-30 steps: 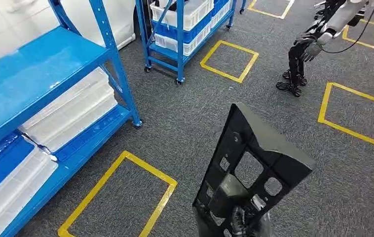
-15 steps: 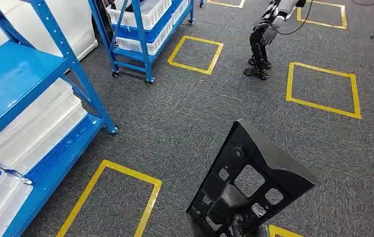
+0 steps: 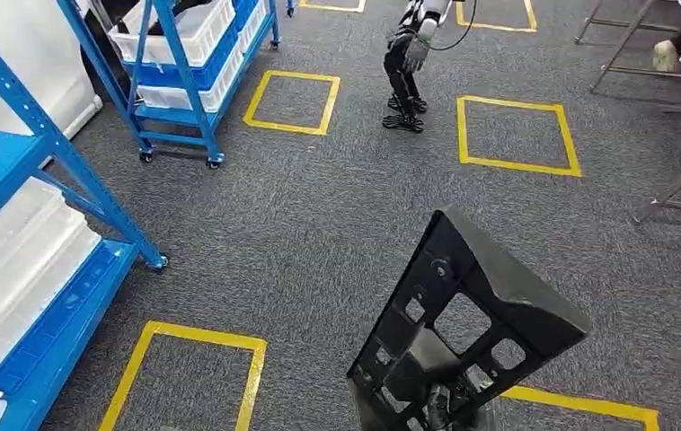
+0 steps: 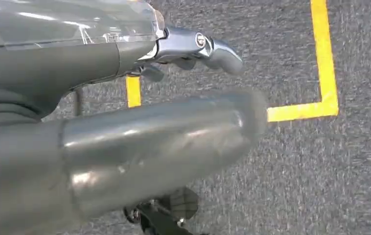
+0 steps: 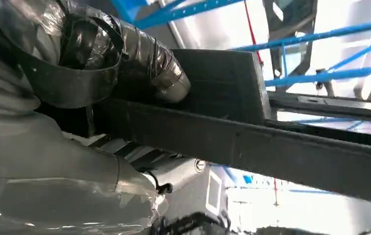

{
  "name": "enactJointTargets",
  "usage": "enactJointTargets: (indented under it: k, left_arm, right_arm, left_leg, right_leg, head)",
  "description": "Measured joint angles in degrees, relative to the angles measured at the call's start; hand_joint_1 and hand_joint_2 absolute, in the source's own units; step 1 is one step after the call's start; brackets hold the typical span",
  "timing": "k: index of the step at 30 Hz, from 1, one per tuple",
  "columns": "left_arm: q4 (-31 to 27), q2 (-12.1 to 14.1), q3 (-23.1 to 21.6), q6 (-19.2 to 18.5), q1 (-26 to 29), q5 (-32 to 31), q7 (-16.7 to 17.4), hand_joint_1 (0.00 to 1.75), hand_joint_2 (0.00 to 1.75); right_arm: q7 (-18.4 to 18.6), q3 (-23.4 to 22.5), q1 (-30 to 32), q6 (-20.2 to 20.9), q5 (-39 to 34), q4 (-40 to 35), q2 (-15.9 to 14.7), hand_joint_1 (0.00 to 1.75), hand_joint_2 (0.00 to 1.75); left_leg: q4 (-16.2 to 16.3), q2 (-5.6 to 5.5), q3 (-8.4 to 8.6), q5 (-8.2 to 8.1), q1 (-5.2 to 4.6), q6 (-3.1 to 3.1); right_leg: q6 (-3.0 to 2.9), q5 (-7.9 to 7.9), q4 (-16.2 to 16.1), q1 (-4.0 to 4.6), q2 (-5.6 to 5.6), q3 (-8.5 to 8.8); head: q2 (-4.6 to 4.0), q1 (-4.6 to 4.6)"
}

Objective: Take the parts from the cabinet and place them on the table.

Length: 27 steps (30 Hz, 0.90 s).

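A black plastic part (image 3: pixel 481 296), a flat panel with several cut-out holes, stands tilted at the bottom middle of the head view. My right hand (image 3: pixel 433 406) grips its lower end from below. In the right wrist view the taped fingers (image 5: pixel 125 54) wrap over the part's dark edge (image 5: pixel 271 142), with the blue rack behind it. My left hand (image 4: pixel 149 122) hangs over the grey carpet with its thumb and fingers apart and nothing in it.
A blue shelving rack (image 3: pixel 13 171) holding white trays (image 3: pixel 13 260) stands at the left. A blue cart (image 3: pixel 184 99) with white bins is at the far left. Another robot (image 3: pixel 406 63) stands ahead. Yellow tape squares (image 3: pixel 512 162) mark the carpet. Metal legs (image 3: pixel 674 193) stand at the right.
The camera has turned: rack, cart and the other robot have all shifted left in the picture. The black part stays in my right hand in the same pose.
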Motion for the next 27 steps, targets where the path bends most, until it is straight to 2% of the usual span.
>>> enactJointTargets:
  k: [1, 2, 4, 5, 6, 7, 8, 9, 10, 11, 14, 15, 16, 17, 18, 19, 20, 21, 22, 23, 24, 25, 26, 27]
  left_arm:
    - [0.0, 0.0, 0.3, 0.0, -0.1, 0.4, 0.2, 0.0, 0.0]
    - [0.0, 0.0, 0.7, 0.0, -0.1, 0.8, 0.9, 0.0, 0.0]
    - [0.0, 0.0, 1.4, 0.0, 0.2, 1.2, 2.1, 0.0, 0.0]
    - [0.0, 0.0, 1.7, 0.2, 0.2, 1.3, 2.5, 0.0, 0.0]
    - [0.0, 0.0, 1.9, 0.2, 0.1, 1.3, 2.7, 0.0, 0.0]
    - [0.0, 0.0, 2.0, 0.2, 0.0, 1.0, 3.1, 0.0, 0.0]
    - [0.0, 0.0, 2.1, 0.3, -0.1, 0.9, 3.2, 0.0, 0.0]
    - [0.0, 0.0, 2.1, 0.3, -0.1, 0.6, 3.1, 0.0, 0.0]
    - [0.0, 0.0, 2.1, 0.3, -0.1, 0.5, 2.9, 0.0, 0.0]
    - [0.0, 0.0, 2.1, 0.3, -0.1, 0.4, 2.6, 0.0, 0.0]
    - [0.0, 0.2, 2.2, 0.3, -0.5, 0.2, 1.6, 0.0, 0.0]
    - [0.0, 0.2, 2.3, 0.3, -0.6, 0.2, 1.6, 0.0, 0.0]
    - [0.0, 0.5, 2.3, 0.3, -0.7, 0.2, 1.4, 0.0, 0.0]
    - [0.0, 0.5, 2.4, 0.3, -0.7, 0.2, 1.3, 0.0, 0.0]
    - [0.0, 0.5, 2.5, 0.3, -0.6, 0.4, 1.2, 0.0, 0.0]
    - [0.0, 0.7, 2.6, 0.3, -0.4, 0.5, 1.0, 0.0, 0.0]
    - [0.0, 0.7, 2.6, 0.3, -0.3, 0.6, 1.0, 0.0, 0.0]
    - [0.0, 0.7, 2.7, 0.3, -0.2, 0.6, 1.0, 0.0, 0.0]
    - [0.0, 0.7, 2.7, 0.3, -0.2, 0.6, 1.0, 0.0, 0.0]
    - [0.0, 0.8, 2.8, 0.3, -0.3, 0.6, 1.0, 0.0, 0.0]
    - [0.0, 0.8, 2.8, 0.4, -0.3, 0.6, 1.0, 0.0, 0.0]
    - [0.0, 0.9, 2.9, 0.4, -0.2, 0.6, 1.0, 0.0, 0.0]
    - [0.0, 0.9, 3.0, 0.5, -0.2, 0.6, 1.1, 0.0, 0.0]
    - [0.0, 0.9, 3.0, 0.5, -0.1, 0.5, 1.1, 0.0, 0.0]
  right_arm:
    - [0.0, 0.0, 0.0, 0.0, -0.8, 0.0, 0.0, 1.75, 1.75]
    - [-0.1, 0.0, -0.1, 0.0, -1.9, 0.0, 0.0, 1.75, 1.75]
    - [-0.1, -0.1, -0.1, 0.2, -4.0, 0.0, 0.0, 1.75, 1.75]
    - [-0.1, -0.3, -0.1, 0.2, -4.5, 0.0, 0.0, 1.75, 1.75]
    - [-0.1, -0.4, -0.1, 0.4, -4.8, 0.0, 0.0, 1.75, 1.75]
    - [-0.2, -0.6, -0.1, 1.0, -5.5, 0.0, 0.0, 1.75, 1.75]
    - [-0.2, -0.8, -0.1, 1.7, -5.7, -0.2, 0.1, 1.75, 1.75]
    - [-0.2, -1.0, -0.1, 2.2, -5.7, -0.5, 0.2, 1.75, 1.75]
    - [-0.2, -1.3, -0.2, 2.6, -5.6, -0.9, 0.4, 1.75, 1.75]
    - [-0.2, -1.4, -0.2, 3.0, -5.5, -1.1, 0.6, 1.75, 1.75]
    - [-0.2, -1.7, 0.0, 4.0, -5.2, -1.9, 0.8, 1.75, 1.75]
    - [-0.2, -1.7, 0.1, 4.2, -5.1, -2.2, 0.9, 1.75, 1.75]
    - [-0.2, -1.7, 0.0, 4.2, -5.0, -2.5, 1.0, 1.75, 1.75]
    - [-0.2, -1.7, -0.2, 4.2, -4.9, -2.6, 1.1, 1.75, 1.75]
    - [-0.2, -1.6, -0.2, 4.3, -4.8, -2.6, 1.2, 1.75, 1.75]
    - [-0.2, -1.6, -0.2, 4.3, -4.7, -2.6, 1.3, 1.75, 1.75]
    - [-0.2, -1.5, -0.1, 4.3, -4.6, -2.6, 1.3, 1.75, 1.75]
    - [-0.2, -1.5, -0.1, 4.3, -4.6, -2.6, 1.3, 1.75, 1.75]
    - [-0.2, -1.5, -0.1, 4.3, -4.6, -2.6, 1.3, 1.75, 1.75]
    - [-0.2, -1.5, -0.1, 4.3, -4.7, -2.6, 1.3, 1.75, 1.75]
    - [-0.2, -1.4, -0.1, 4.2, -4.8, -2.6, 1.3, 1.75, 1.75]
    - [-0.2, -1.3, -0.2, 4.2, -5.0, -2.6, 1.3, 1.75, 1.75]
    - [-0.2, -1.2, -0.3, 4.2, -5.1, -2.6, 1.3, 1.75, 1.75]
    - [-0.2, -1.1, -0.3, 4.2, -5.2, -2.6, 1.3, 1.75, 1.75]
  left_leg:
    - [-0.2, 0.41, -0.02, 0.16, -0.11, 0.36]
    - [-0.2, 1.33, -0.11, 0.2, -0.3, 0.46]
    - [-0.2, 3.33, -0.19, 0.1, -0.56, 0.6]
    - [-0.2, 4.24, -0.22, 0.05, -0.63, 0.64]
    - [-0.2, 4.97, -0.17, -0.01, -0.68, 0.58]
    - [-0.2, 5.69, -0.04, -0.15, -0.69, 0.48]
    - [-0.2, 6.34, 0.19, -0.32, -0.7, 0.38]
    - [-0.2, 6.92, 0.49, -0.5, -0.71, 0.23]
    - [-0.2, 7.41, 0.65, -0.7, -0.88, -0.08]
    - [-0.1, 7.9, 0.71, -0.9, -1.09, -0.43]
    - [-0.5, 9.59, 1.26, -0.99, -1.12, -1.16]
    - [-0.4, 9.5, 1.29, -1.45, -0.92, -1.5]
    - [1.4, 5.53, 0.8, -2.83, -0.65, -1.7]
    - [4.8, 3.48, -0.79, -4.99, -0.59, -1.77]
    - [9.6, 2.45, -3.12, -7.31, -0.55, -1.92]
    - [14.4, 2.06, -5.53, -9.12, -0.56, -2.09]
    - [17.4, 2.0, -7.23, -9.51, -0.56, -2.2]
    - [17.5, 1.99, -7.58, -8.37, -0.55, -2.24]
    - [15.0, 1.91, -6.82, -6.1, -0.51, -2.25]
    - [10.6, 1.63, -4.98, -3.18, -0.39, -2.25]
    - [5.1, 0.38, -2.65, -0.26, -0.13, -2.32]
    - [2.0, -2.51, -1.19, -0.3, 0.2, -2.26]
    - [1.1, -3.28, -1.22, -0.53, 0.02, -2.1]
    - [1.4, -2.59, -1.31, -0.43, -0.04, -1.83]
  right_leg:
    - [0.13, -1.68, 1.8, 0.31, -3.41, -0.92]
    - [0.39, -4.23, 5.9, 0.26, -5.1, -2.82]
    - [0.73, -8.09, 14.9, -0.04, -6.01, -6.96]
    - [0.79, -8.3, 17.0, -0.17, -6.13, -7.95]
    - [0.83, -7.21, 16.1, -0.27, -6.23, -7.4]
    - [0.74, -5.15, 12.7, -0.29, -6.44, -5.45]
    - [0.49, -2.67, 7.3, -0.23, -7.0, -2.38]
    - [0.08, -0.7, 2.0, -0.04, -8.36, 0.69]
    - [-0.34, -1.4, -1.0, 0.67, -11.06, 2.24]
    - [-0.7, -1.08, -1.2, 1.02, -10.56, 2.02]
    - [-1.16, -1.01, -1.4, 1.25, -8.57, 1.7]
    - [-1.63, -0.64, -2.1, 0.47, -7.88, 2.31]
    - [-2.02, -0.42, -2.6, 0.34, -7.45, 2.56]
    - [-2.28, -0.31, -2.6, 0.29, -6.94, 2.5]
    - [-2.37, -0.31, -2.5, 0.28, -6.17, 2.43]
    - [-2.38, -0.31, -2.5, 0.33, -5.33, 2.41]
    - [-2.37, -0.31, -2.4, 0.34, -4.44, 2.4]
    - [-2.38, -0.33, -2.2, 0.32, -3.59, 2.4]
    - [-2.29, -0.44, -2.0, 0.25, -2.76, 2.39]
    - [-2.12, -0.57, -1.7, 0.17, -1.92, 2.42]
    - [-1.81, -0.79, -1.3, 0.08, -1.08, 2.41]
    - [-1.51, -1.0, -0.9, -0.04, -0.41, 2.2]
    - [-1.18, -1.15, -0.2, 0.26, 0.42, 1.7]
    - [-0.74, -0.84, -0.4, 0.11, 0.99, 1.44]
  head:
    - [0.0, 0.2]
    - [0.0, 0.2]
    - [0.0, 0.2]
    - [0.0, 0.2]
    - [0.0, 0.2]
    - [0.0, 0.2]
    - [0.0, 0.2]
    - [0.0, 0.2]
    - [0.0, 0.2]
    - [0.0, 0.2]
    - [0.0, 0.2]
    - [0.0, 0.15]
    - [0.0, 0.2]
    - [0.0, 0.15]
    - [0.0, 0.15]
    - [0.0, 0.18]
    - [0.0, 0.15]
    - [0.0, 0.15]
    - [0.0, 0.15]
    - [0.0, 0.15]
    - [0.0, 0.15]
    - [0.0, 0.18]
    - [0.0, 0.2]
    - [0.0, 0.17]
